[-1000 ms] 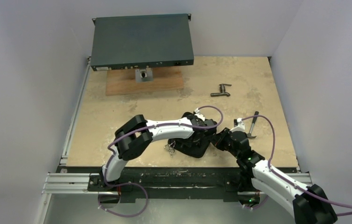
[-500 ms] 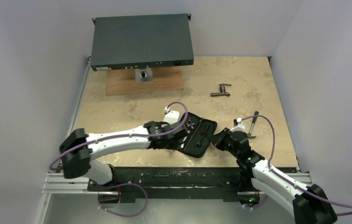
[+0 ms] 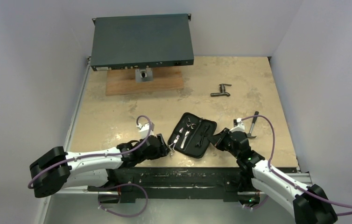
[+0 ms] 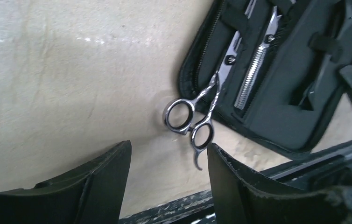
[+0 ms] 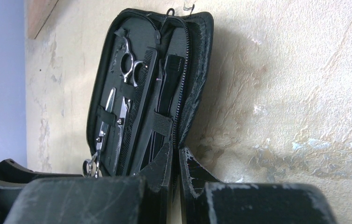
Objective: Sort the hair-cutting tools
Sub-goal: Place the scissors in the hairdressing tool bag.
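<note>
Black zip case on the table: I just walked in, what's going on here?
Two robot arms are sorting hair-cutting tools at the open case. The left pincer hovers open and empty, just short of the silver scissors, which lie with blades in the case and handles out on the table. The right pincer is shut at the case's edge. A comb and second scissors sit inside.

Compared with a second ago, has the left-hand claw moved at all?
Yes. The left gripper has drawn back off the black case, going left and toward the near edge of the table.
</note>
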`<action>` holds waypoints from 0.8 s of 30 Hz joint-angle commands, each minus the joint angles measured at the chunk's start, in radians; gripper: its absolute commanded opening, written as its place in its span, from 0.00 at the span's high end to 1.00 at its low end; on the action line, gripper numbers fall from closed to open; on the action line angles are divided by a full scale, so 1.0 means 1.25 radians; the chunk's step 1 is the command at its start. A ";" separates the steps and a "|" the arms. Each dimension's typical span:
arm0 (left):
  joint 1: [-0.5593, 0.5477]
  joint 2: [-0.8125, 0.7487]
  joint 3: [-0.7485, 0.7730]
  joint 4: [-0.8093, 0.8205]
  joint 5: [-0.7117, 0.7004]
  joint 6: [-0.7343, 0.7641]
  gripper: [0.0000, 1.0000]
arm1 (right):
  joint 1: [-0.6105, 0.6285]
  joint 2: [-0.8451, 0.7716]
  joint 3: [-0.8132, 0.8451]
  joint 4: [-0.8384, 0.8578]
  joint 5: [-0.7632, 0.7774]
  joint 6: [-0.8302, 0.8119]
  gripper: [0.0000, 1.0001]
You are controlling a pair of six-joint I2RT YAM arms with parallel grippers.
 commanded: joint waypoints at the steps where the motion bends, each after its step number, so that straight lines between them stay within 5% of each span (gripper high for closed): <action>1: 0.020 -0.012 -0.110 0.304 0.011 -0.096 0.39 | 0.010 0.000 0.017 -0.012 -0.023 -0.018 1.00; 9: 0.036 -0.005 -0.181 0.407 0.009 -0.156 0.42 | 0.008 0.003 0.017 -0.013 -0.019 -0.016 1.00; 24: 0.046 0.099 -0.211 0.567 0.020 -0.159 0.71 | 0.010 0.009 0.019 -0.013 -0.018 -0.014 1.00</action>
